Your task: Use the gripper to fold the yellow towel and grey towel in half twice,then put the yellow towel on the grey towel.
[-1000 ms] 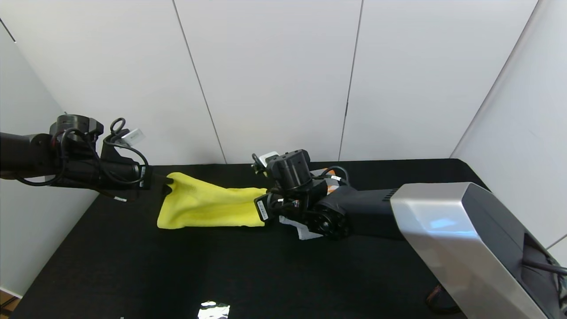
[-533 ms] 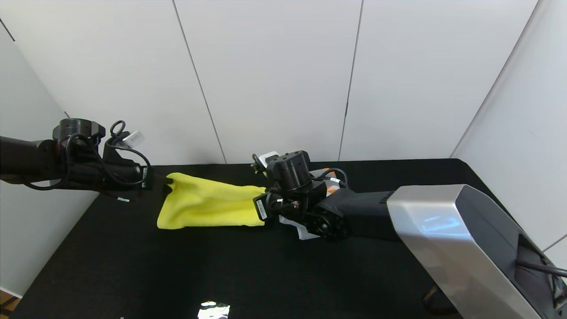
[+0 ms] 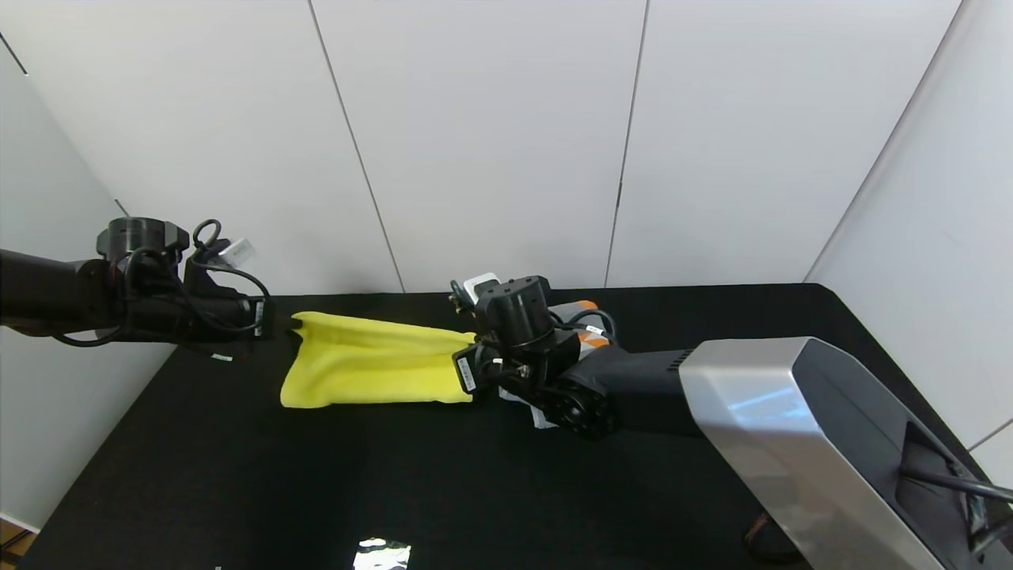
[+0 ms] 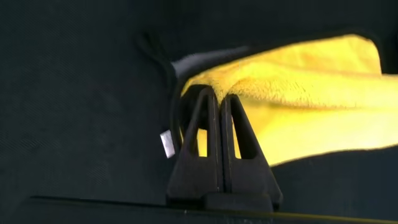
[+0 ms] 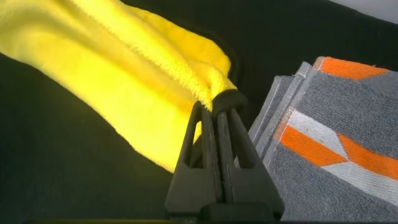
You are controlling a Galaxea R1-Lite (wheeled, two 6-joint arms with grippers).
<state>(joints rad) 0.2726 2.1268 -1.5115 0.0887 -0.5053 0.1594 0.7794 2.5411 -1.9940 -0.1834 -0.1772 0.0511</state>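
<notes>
Both grippers clamped on the yellow towel (image 3: 372,360), one at each far corner. Left gripper (image 3: 286,326) pinching the corner on the towel's left, fingers (image 4: 214,134) pressed flat together on the trimmed edge. Right gripper (image 3: 475,348) pinched shut on the opposite corner, fluffy pile bunched over the fingertips (image 5: 217,124). Far edge lifted off the black table (image 3: 316,491), near edge resting on it, cloth sagging between the two holds. Grey towel (image 3: 586,332) just beyond the yellow towel's right end, mostly hidden behind the right arm, seen up close as a neat layered stack (image 5: 329,143). Soft, light, floppy stuff, by the look of it: no stiffness, likely to droop and wrinkle unless kept taut. Corners at the trim the safest hold; plush pile possibly slippery.
</notes>
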